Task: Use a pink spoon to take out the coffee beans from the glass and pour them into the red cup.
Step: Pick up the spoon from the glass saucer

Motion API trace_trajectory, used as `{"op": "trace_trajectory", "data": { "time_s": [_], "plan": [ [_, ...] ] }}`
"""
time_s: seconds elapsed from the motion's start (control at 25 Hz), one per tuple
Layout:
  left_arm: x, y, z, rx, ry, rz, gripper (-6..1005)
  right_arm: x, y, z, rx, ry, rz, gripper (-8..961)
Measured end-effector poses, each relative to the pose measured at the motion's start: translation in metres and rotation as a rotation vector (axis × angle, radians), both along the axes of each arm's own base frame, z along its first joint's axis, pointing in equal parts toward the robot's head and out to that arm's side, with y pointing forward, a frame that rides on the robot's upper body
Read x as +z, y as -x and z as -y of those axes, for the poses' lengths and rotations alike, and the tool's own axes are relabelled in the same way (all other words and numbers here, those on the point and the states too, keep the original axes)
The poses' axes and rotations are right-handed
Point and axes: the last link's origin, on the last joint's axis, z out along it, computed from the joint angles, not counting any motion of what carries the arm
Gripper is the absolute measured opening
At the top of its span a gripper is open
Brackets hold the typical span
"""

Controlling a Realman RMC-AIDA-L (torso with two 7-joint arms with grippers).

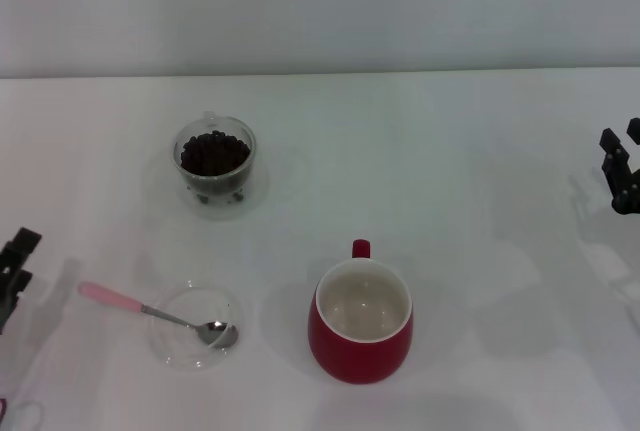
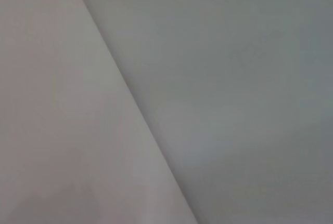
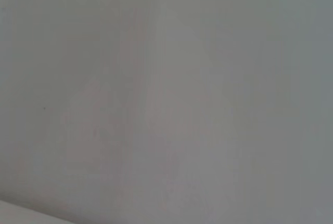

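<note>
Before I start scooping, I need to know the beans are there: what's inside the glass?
The glass holds a heap of dark coffee beans near its top. How deep the heap goes cannot be told through the wall. The red cup looks empty.

A white bench (image 1: 480,151) fills most of the head view. Behind it stands a plain pale grey wall (image 1: 320,1). The light is soft, with faint shadows.
</note>
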Motion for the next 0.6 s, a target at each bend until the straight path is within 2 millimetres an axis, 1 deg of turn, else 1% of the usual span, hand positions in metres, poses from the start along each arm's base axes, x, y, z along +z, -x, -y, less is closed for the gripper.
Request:
{"op": "trace_trajectory", "data": {
  "time_s": [0.24, 0.6],
  "plan": [
    [-0.008, -0.002, -0.002, -0.006, 0.058, -0.003, 887, -0.002, 0.001, 0.000, 0.003, 0.003, -0.003, 310],
    [-0.018, -0.010, -0.002, -0.063, 0.129, -0.024, 888, -0.004, 0.004, -0.003, 0.013, 0.011, -0.002, 310]
  ]
}}
